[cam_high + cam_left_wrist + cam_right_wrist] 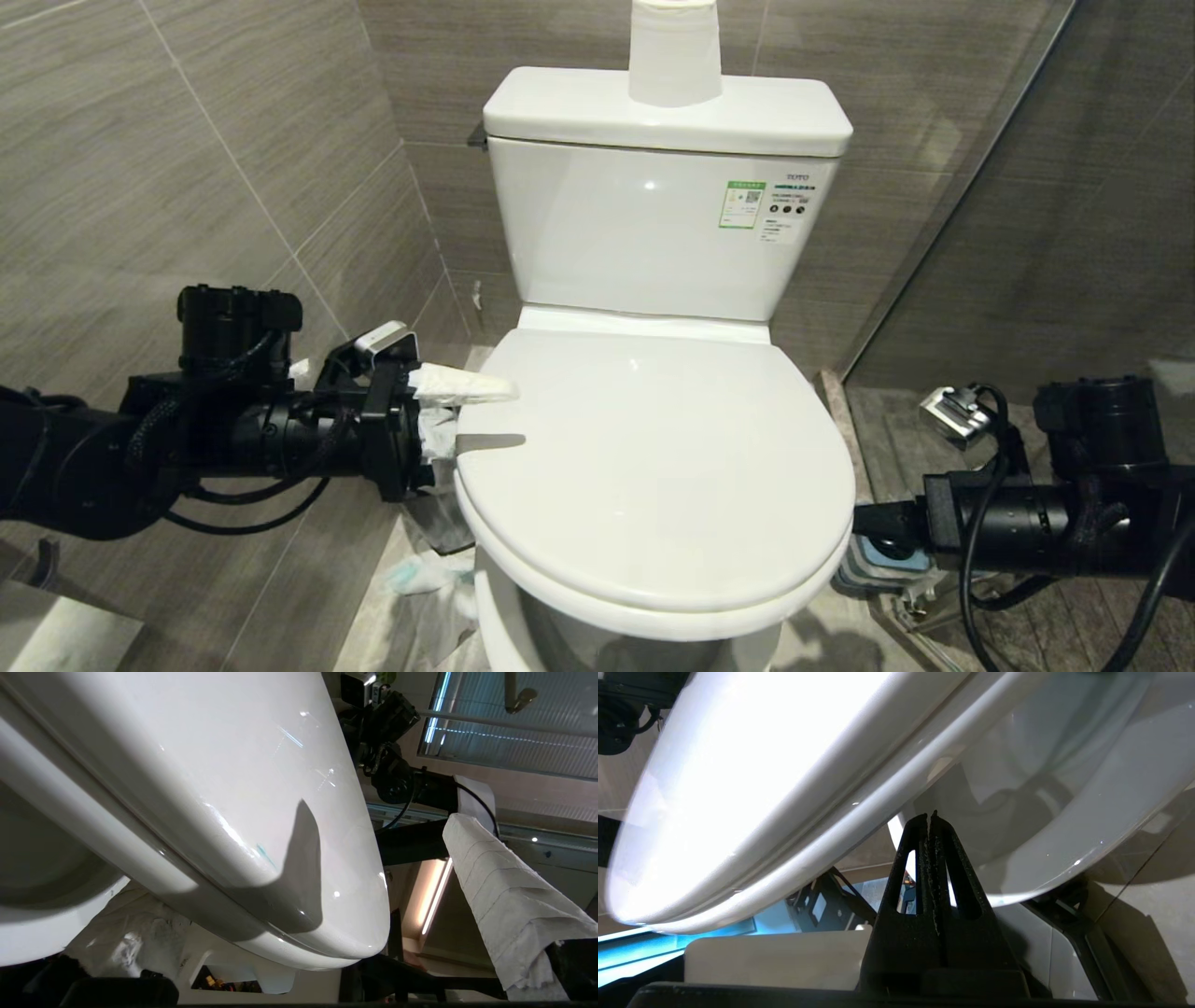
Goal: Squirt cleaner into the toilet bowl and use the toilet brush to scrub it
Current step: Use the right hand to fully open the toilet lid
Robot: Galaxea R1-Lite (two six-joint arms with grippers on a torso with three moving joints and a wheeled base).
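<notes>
The toilet's white lid [653,467] and seat are partly raised together, with a gap over the bowl. My left gripper [471,420] is at the lid's left edge and stands open. Its fingers [504,896] are wrapped in white paper, one above the lid and one below the rim. My right gripper [930,817] is shut on nothing, low at the toilet's right side, with its tips just under the seat rim by the bowl. A grey-and-blue holder [882,560] peeks out beneath the right arm. The toilet brush's handle is hidden. The cleaner is out of view.
A paper roll [674,51] stands on the tank [653,233]. A tiled wall is close on the left and a glass partition [980,233] on the right. Crumpled plastic and paper [420,579] lie on the floor at the left. A steel bin [56,635] is at the lower left.
</notes>
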